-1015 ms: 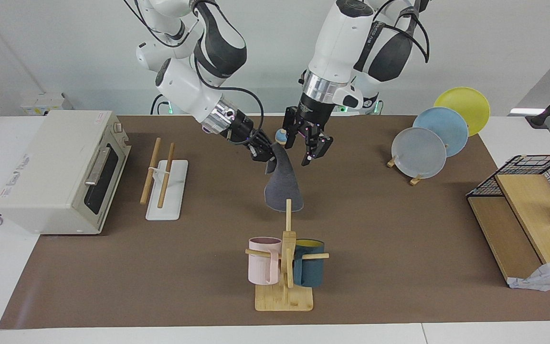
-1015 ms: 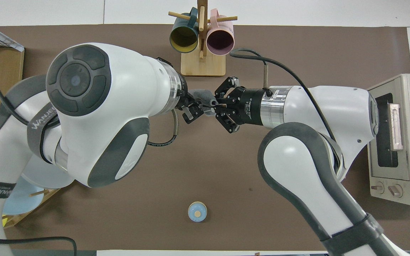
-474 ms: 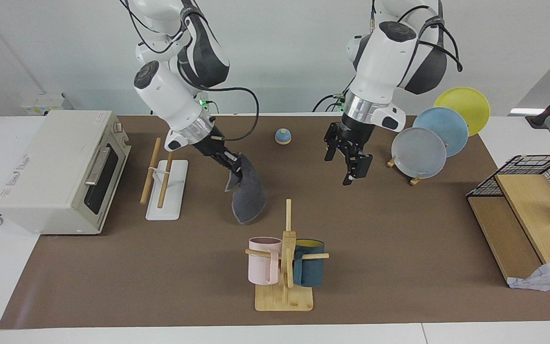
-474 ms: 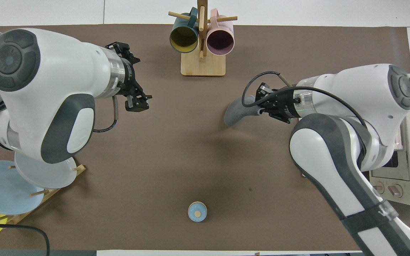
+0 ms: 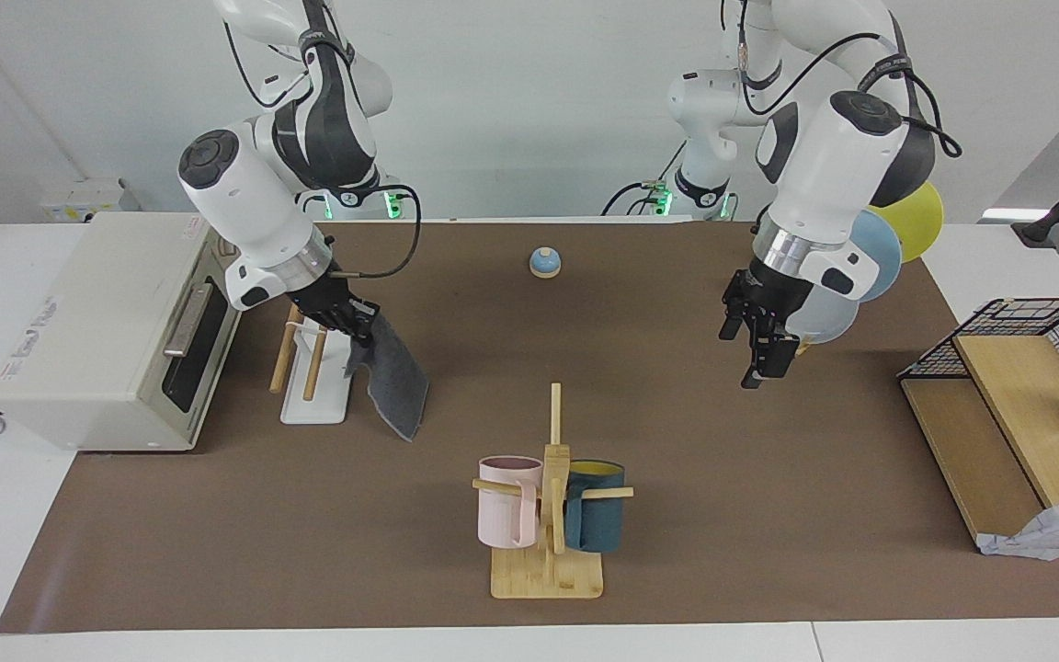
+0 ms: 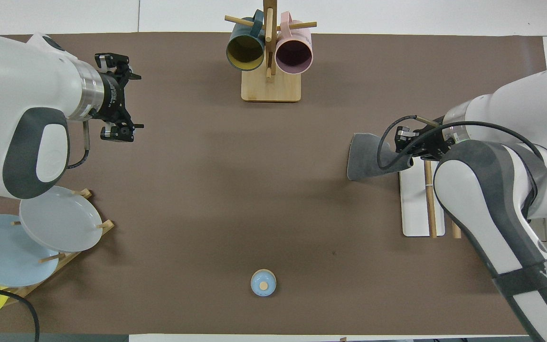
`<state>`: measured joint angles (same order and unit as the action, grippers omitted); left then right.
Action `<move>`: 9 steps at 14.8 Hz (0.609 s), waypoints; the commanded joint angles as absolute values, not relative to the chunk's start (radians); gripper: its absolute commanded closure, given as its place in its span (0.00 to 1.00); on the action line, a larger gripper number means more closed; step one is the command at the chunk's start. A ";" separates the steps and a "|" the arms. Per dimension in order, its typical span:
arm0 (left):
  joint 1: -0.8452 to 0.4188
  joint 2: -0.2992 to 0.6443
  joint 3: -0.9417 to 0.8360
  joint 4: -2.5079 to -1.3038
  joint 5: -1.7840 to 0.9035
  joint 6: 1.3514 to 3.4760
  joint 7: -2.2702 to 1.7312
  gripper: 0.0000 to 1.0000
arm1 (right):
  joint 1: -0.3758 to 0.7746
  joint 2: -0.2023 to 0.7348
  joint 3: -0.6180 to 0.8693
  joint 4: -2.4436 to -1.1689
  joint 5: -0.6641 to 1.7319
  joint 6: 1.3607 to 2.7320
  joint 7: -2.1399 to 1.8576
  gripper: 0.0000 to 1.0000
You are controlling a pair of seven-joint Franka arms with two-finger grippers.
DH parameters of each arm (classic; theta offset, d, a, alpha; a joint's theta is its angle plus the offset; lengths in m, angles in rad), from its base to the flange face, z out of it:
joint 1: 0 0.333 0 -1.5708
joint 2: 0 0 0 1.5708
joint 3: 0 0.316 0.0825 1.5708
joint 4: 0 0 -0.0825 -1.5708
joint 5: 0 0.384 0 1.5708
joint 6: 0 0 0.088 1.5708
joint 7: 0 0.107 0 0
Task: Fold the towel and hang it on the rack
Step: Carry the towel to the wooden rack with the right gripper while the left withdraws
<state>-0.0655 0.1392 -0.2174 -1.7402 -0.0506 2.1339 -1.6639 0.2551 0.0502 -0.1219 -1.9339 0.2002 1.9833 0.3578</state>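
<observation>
Hanging folded, dark grey, the towel (image 5: 394, 384) droops beside the rack (image 5: 316, 368).

dark grey towel (image 5: 393, 386), white-based rack (image 5: 313, 391) with pale wooden rods

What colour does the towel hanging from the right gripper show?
Dark grey; the towel hangs from the shut right gripper beside the rack. It shows best in the facing view.

You are looking at a robotics lab: a brown-matted white table (image 5: 768, 552) carries staged kitchenware, a cream toaster oven (image 5: 116, 331) at frame left.
</observation>
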 commanded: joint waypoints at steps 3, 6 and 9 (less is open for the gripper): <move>-0.008 0.104 -0.224 -1.786 -0.060 2.135 -1.311 0.00 | 0.184 0.011 -0.115 -1.950 0.020 1.914 0.232 1.00; 0.015 0.104 -0.221 -1.773 -0.058 2.070 -1.087 0.00 | 0.089 0.005 -0.115 -1.959 0.014 1.890 0.068 1.00; 0.032 0.107 -0.212 -1.737 -0.046 2.020 -0.871 0.00 | 0.057 -0.001 -0.115 -1.954 -0.011 1.864 0.008 1.00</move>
